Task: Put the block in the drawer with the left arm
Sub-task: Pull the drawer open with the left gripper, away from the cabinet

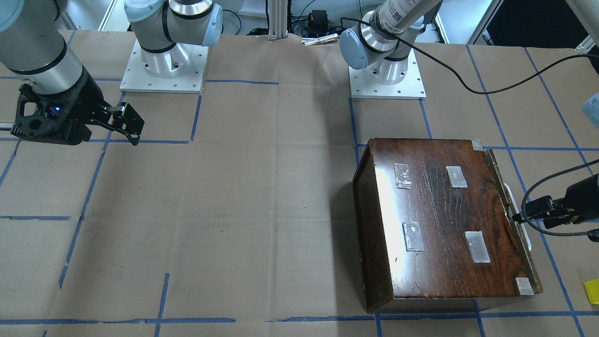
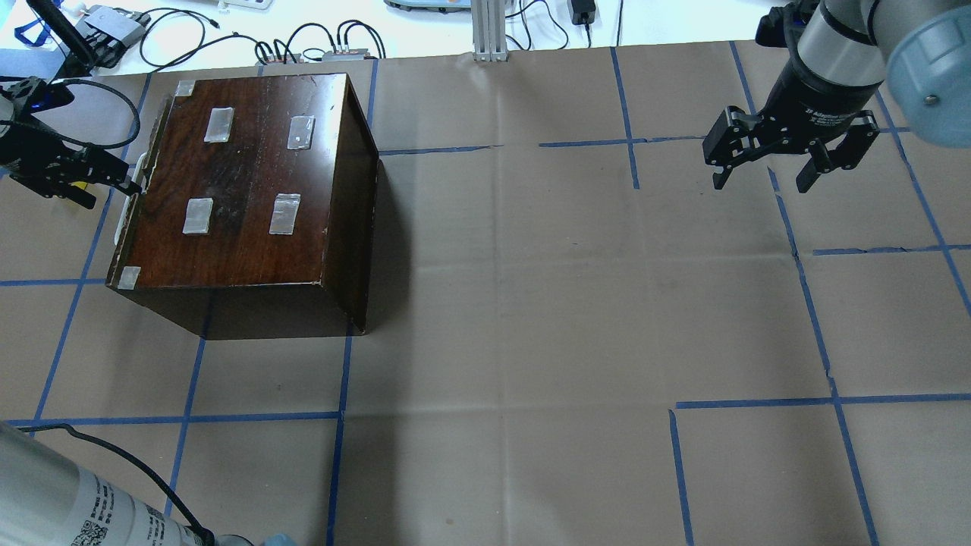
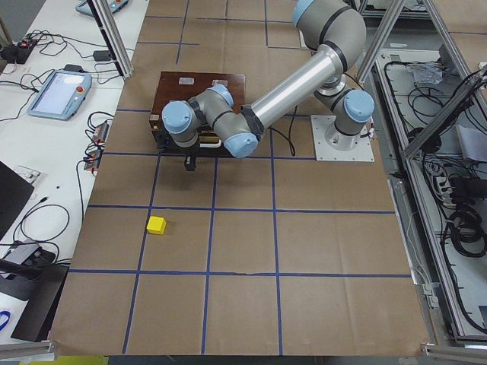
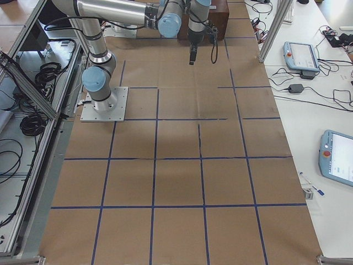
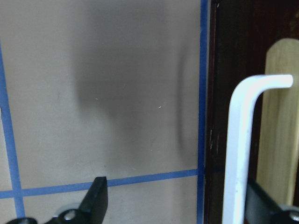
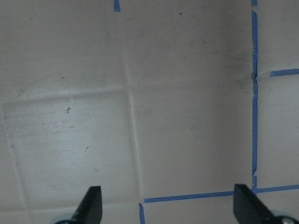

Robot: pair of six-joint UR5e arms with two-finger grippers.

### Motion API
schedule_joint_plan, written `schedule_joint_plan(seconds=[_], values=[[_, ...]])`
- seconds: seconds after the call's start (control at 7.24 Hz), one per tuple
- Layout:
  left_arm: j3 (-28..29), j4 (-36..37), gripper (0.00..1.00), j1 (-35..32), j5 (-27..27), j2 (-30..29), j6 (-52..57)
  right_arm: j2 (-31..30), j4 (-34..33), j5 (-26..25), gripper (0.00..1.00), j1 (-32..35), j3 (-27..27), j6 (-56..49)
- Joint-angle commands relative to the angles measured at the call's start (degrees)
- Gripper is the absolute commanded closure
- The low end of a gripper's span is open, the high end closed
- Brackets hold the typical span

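The yellow block [image 3: 157, 225] lies on the paper well away from the box, and its corner shows at the front view's right edge [image 1: 592, 285]. The drawer is shut in the dark wooden box [image 2: 243, 182]. Its dark front [image 5: 224, 116] carries a white handle [image 5: 238, 154] and a pale wooden strip. My left gripper [image 5: 180, 205] is open at the drawer front [image 1: 519, 217], its fingers either side of the white handle, the right finger [image 5: 261, 205] close to it. My right gripper [image 2: 762, 178] is open and empty over bare paper.
The table is covered in brown paper with a blue tape grid. The box top bears several tape patches [image 2: 284, 212]. Cables and a tablet [image 3: 59, 93] lie on the white bench beyond the box. The arm bases [image 1: 164, 65] stand at the robot's edge.
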Motion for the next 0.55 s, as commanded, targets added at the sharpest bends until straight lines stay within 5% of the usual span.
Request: schedule_joint_plan(seconds=[0.0, 0.41], values=[[0.3, 0.1, 0.02, 0.1, 0.3, 0.0, 0.1, 0.0, 0.0, 0.0, 0.0, 0.0, -0.1, 0.0], [1.1, 3.0, 0.02, 2.5, 4.4, -1.5, 0.6, 0.0, 0.0, 0.0, 0.0, 0.0, 0.0, 0.0]])
